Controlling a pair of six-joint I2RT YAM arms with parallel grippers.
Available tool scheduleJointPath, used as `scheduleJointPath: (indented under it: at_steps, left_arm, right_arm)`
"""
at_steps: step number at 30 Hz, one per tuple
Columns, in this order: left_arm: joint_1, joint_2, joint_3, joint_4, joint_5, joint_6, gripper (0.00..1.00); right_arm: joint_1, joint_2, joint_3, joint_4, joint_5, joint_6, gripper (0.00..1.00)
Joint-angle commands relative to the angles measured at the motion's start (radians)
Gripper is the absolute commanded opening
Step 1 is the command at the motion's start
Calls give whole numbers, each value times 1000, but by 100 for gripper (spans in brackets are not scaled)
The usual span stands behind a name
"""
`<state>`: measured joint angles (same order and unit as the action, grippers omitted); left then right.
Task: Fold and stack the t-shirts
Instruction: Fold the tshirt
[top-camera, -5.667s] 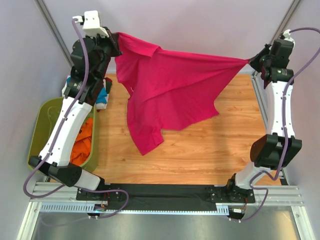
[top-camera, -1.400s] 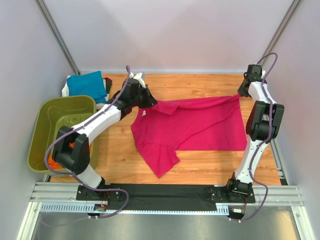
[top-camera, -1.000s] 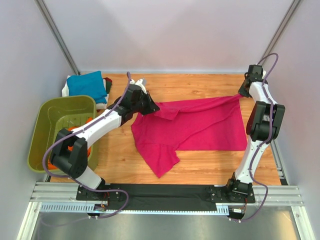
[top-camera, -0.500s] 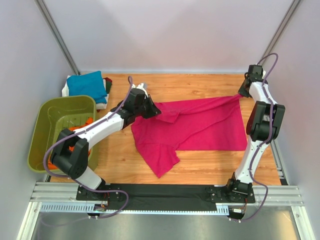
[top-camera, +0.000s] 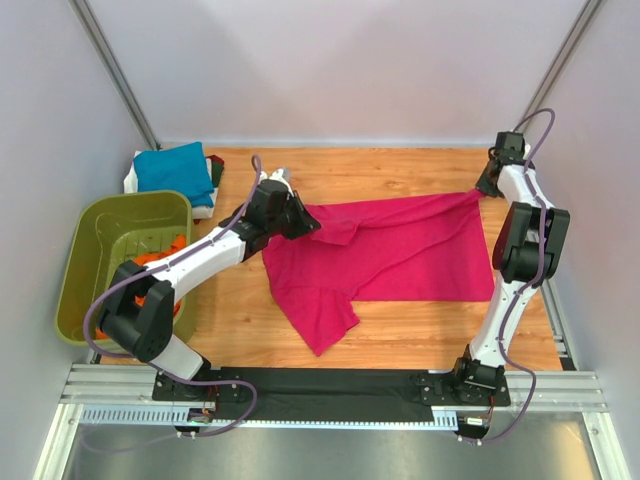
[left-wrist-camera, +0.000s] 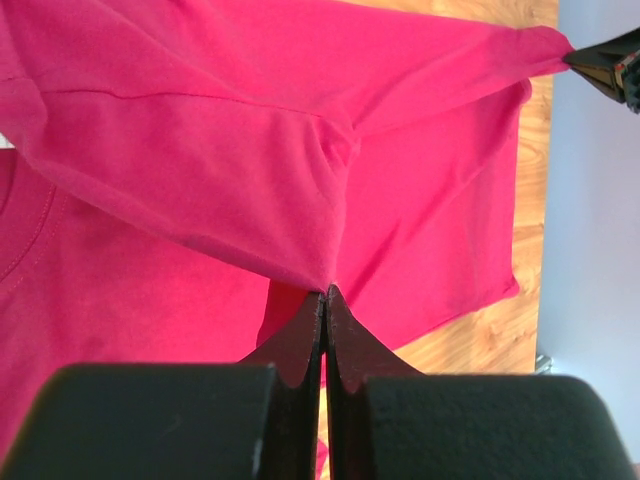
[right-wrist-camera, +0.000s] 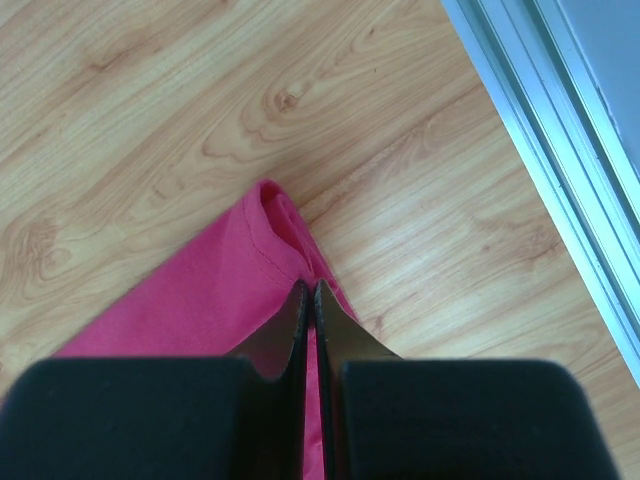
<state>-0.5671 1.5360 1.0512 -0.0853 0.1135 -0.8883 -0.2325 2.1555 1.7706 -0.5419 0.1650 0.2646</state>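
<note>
left arm (top-camera: 200, 255): low, stretched from 7 o'clock toward centre; left gripper (top-camera: 306, 222) jaws pinched together on a fold of the magenta t-shirt (top-camera: 400, 250)
right arm (top-camera: 520, 250): elbow bent, along the 3 o'clock edge; right gripper (top-camera: 484, 187) clamped on the shirt's 2 o'clock corner
magenta t-shirt: soft knit, creased, mostly flat mid surface (top-camera: 420, 320), sleeve trailing toward 7
surface: pale wood grain
teal t-shirt (top-camera: 170, 165): folded flat, 10 o'clock corner, by the olive plastic basket (top-camera: 75, 270)
</note>
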Motion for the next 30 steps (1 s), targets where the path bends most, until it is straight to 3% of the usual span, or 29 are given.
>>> scheduleJointPath:
  at_steps: [1,15,30]
  left_arm:
    - [-2,-39,-10,15,-26,-28,0]
    - [1,-77,-60,-56,-147,-72,0]
    - [67,-96,-30,-40,-163,-26,0]
  right_arm:
    - [-4,-25,-17,3,24,-8,0]
    - [-36,-46,-92,11,65,-10,0]
    - [-53,-106,-86,-6,-7,-10,0]
